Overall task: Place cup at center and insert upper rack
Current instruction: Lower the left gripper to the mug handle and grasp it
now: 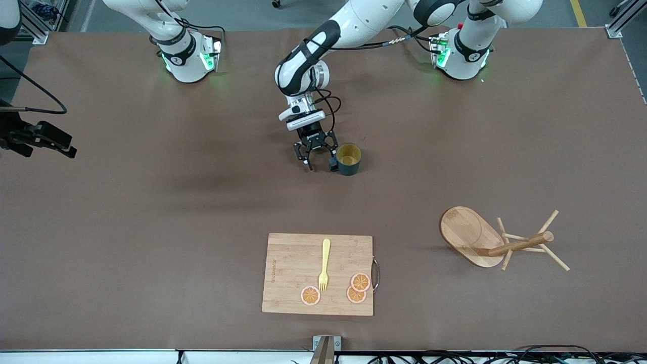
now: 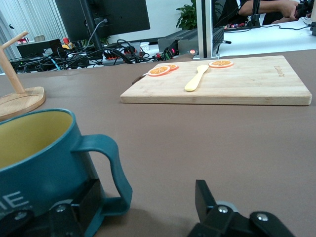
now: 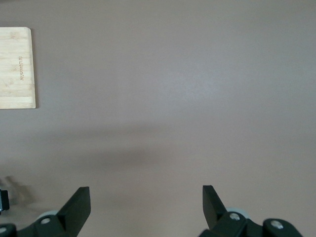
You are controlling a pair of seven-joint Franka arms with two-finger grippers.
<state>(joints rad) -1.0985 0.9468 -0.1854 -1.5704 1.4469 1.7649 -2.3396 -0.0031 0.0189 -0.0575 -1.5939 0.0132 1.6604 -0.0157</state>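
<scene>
A brown table (image 1: 151,227) fills the scene, with both arm bases along its upper edge in the front view. The cup (image 1: 349,158) stands upright about mid-table, so the centring step looks done or nearly so. The left hand (image 1: 317,157) is low just beside it, jaws parted, one finger (image 2: 84,205) by the handle; whether it touches the cup is hard to tell. The upper rack (image 1: 498,240) stands upright on its base toward the left arm's end, nearer the camera than the cup, untouched. Inserting it remains. The right hand (image 3: 145,207) waits wide open, holding nothing.
</scene>
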